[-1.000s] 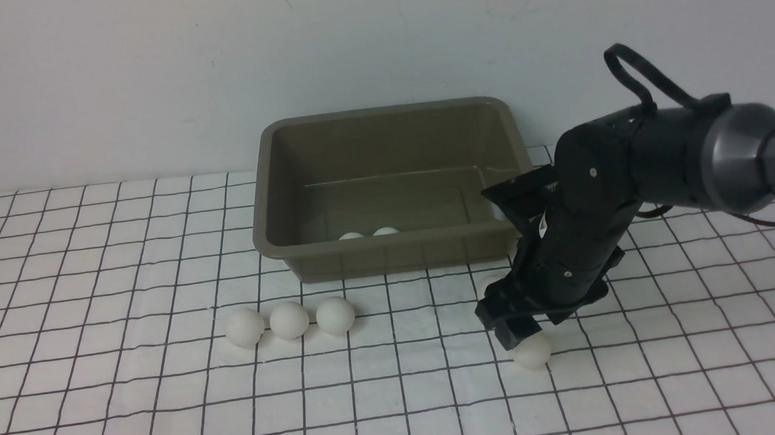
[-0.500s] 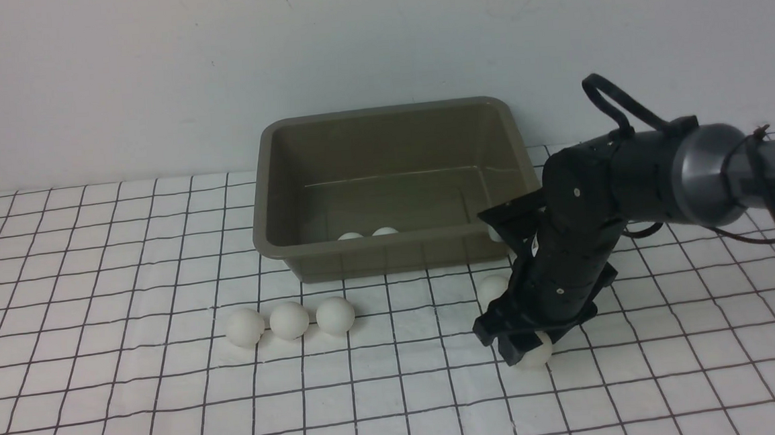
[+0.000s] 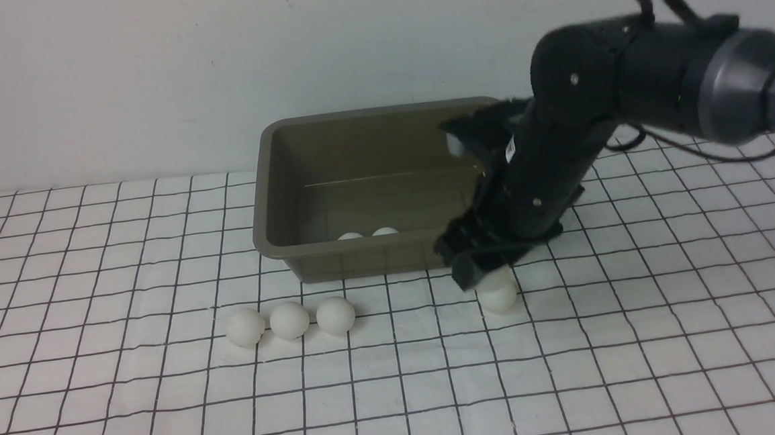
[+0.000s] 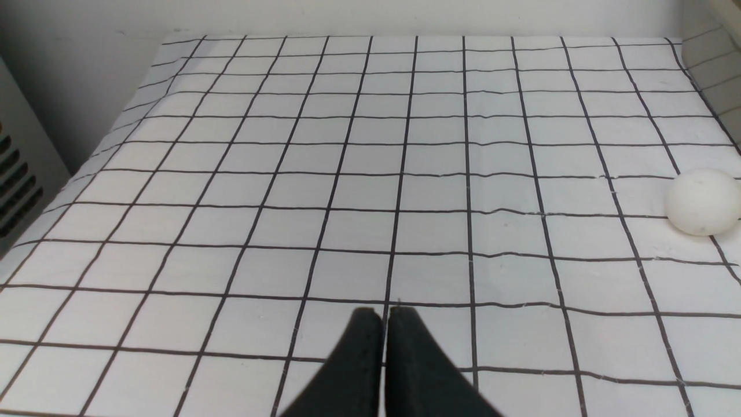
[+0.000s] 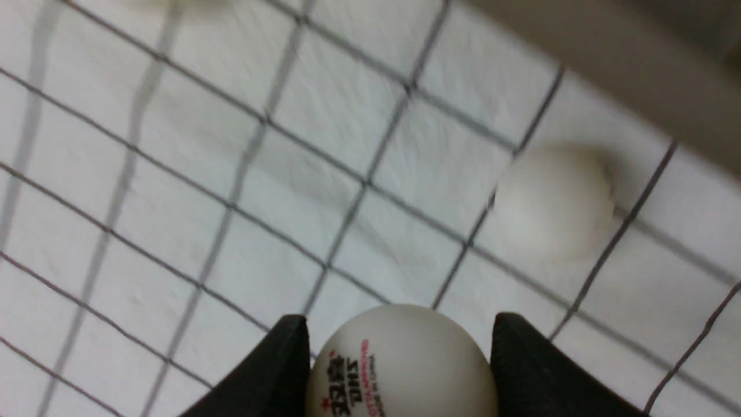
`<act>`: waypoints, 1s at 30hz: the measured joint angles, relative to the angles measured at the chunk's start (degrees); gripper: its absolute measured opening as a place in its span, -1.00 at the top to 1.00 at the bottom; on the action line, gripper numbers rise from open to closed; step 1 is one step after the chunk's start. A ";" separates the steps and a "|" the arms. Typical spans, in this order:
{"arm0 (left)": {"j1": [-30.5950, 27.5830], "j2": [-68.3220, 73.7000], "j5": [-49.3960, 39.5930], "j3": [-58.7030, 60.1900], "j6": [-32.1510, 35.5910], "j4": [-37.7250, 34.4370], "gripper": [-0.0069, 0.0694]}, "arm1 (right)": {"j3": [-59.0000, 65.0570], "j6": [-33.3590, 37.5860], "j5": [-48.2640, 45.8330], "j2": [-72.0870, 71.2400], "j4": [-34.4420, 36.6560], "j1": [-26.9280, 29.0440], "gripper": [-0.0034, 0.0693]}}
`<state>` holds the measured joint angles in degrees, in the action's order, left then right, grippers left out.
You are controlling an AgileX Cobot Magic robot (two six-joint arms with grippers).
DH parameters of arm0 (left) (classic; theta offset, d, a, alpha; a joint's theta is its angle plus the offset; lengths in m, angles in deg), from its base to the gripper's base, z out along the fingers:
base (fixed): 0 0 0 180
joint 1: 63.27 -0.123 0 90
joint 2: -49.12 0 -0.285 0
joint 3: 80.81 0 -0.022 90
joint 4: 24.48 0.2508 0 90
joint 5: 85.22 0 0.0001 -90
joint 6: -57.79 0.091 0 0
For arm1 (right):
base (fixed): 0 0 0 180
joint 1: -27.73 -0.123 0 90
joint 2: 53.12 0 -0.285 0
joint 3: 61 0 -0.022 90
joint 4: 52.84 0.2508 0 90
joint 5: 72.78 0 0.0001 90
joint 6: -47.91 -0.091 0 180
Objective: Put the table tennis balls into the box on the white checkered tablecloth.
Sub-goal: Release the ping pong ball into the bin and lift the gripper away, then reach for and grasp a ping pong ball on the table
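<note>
My right gripper [image 5: 400, 319] is shut on a white table tennis ball [image 5: 402, 365] with a printed logo. In the front view this gripper [image 3: 475, 272] hangs just above the white checkered tablecloth [image 3: 128, 260], at the front right corner of the olive-brown box [image 3: 335, 249], and its fingers partly hide the held ball. A loose ball [image 3: 498, 296] [image 5: 553, 200] lies a little ahead of it, toward the box. Three more balls [image 3: 289, 319] sit in a row before the box, and two balls [image 3: 368, 233] rest inside. My left gripper [image 4: 385, 315] is shut on nothing, low over the cloth, with one ball [image 4: 702, 201] off to its side.
A plain wall [image 3: 150, 70] rises directly behind the box. In the left wrist view the cloth's edge [image 4: 133, 98] drops beside a grey vented panel [image 4: 17, 174]. My right arm [image 3: 655, 87] reaches over the box's right end.
My right gripper closed on the logo ball, lifted it off the cloth and carried it up and left to the box's front right corner. The left gripper stayed shut.
</note>
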<state>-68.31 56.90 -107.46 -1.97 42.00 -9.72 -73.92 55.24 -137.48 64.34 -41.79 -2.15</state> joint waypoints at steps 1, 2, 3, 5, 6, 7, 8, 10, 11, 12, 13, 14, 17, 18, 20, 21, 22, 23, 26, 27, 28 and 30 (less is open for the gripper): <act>0.00 0.00 0.00 0.00 0.00 0.00 0.83 | -1.92 0.00 0.21 -0.23 -0.06 -0.06 -0.10; 0.00 0.00 0.00 0.00 0.00 0.00 0.83 | -5.25 0.00 1.18 -0.29 -0.85 -0.07 -0.10; 0.00 0.00 0.00 0.00 0.00 0.00 0.83 | -6.97 0.00 2.17 -0.13 -1.95 -0.07 -0.10; 0.00 0.00 0.00 0.00 0.00 0.00 0.83 | -9.73 -0.13 3.95 0.41 -4.37 -0.07 -0.10; 0.00 0.00 0.00 0.00 0.00 0.00 0.83 | -10.49 -0.27 4.63 0.85 -5.07 -0.07 -0.10; 0.00 0.00 0.00 0.00 0.00 0.00 0.83 | -13.70 -0.66 6.09 2.81 -7.86 -0.07 -0.10; 0.00 0.00 0.00 0.00 0.00 0.00 0.83 | -15.58 -0.76 6.72 4.24 -9.41 -0.07 -0.10; 0.00 0.00 0.00 0.00 0.00 0.00 0.83 | -17.55 -0.83 6.96 7.04 -11.05 -0.07 -0.10; 0.00 0.00 0.00 0.00 0.00 0.00 0.83 | -18.28 -0.83 6.96 8.15 -11.05 -0.07 -0.10; 0.00 0.00 0.00 0.00 0.00 0.00 0.83 | -19.53 -0.69 6.96 10.40 -11.79 -0.07 -0.10; 0.00 0.00 0.00 0.00 0.00 0.00 0.83 | -20.54 -0.58 6.96 12.56 -11.99 -0.07 -0.10; 0.00 0.00 0.00 0.00 0.00 0.00 0.83 | -21.42 -0.45 6.96 14.52 -11.99 -0.07 -0.11; 0.00 0.00 0.00 0.00 0.00 0.00 0.83 | -23.23 -0.64 7.01 18.52 -11.99 -0.07 -0.27; 0.00 0.00 0.00 0.00 0.00 0.00 0.83 | -23.42 -0.99 7.00 18.88 -11.99 -0.07 -0.33; 0.00 0.00 0.00 0.00 0.00 0.00 0.83 | -24.04 -1.28 6.41 18.96 -12.21 -0.07 -0.38; 0.00 0.00 0.00 0.00 0.00 0.00 0.83 | -24.84 -1.35 5.47 18.96 -12.43 -0.07 -0.40; 0.00 0.00 0.00 0.00 0.00 0.00 0.83 | -25.94 -1.50 3.99 18.96 -12.59 -0.07 -0.41; 0.00 0.00 0.00 0.00 0.00 0.00 0.83 | -26.98 -1.49 2.46 18.90 -12.59 -0.07 -0.41; 0.00 0.00 0.00 0.00 0.00 0.00 0.83 | -31.05 -1.60 -4.08 18.35 -12.39 -0.07 -0.41; 0.00 0.00 0.00 0.00 0.00 0.00 0.83 | -32.83 -2.06 -5.49 17.80 -12.30 -0.07 -0.41; 0.00 0.00 0.00 0.00 0.00 0.00 0.83 | -33.44 -2.47 -5.79 17.17 -12.28 -0.07 -0.41; 0.00 0.00 0.00 0.00 0.00 0.00 0.83 | -33.81 -3.30 -6.06 16.10 -12.28 -0.07 -0.41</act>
<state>-68.31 56.90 -107.46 -1.97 42.00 -9.72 -107.73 51.94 -143.54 80.44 -54.06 -2.21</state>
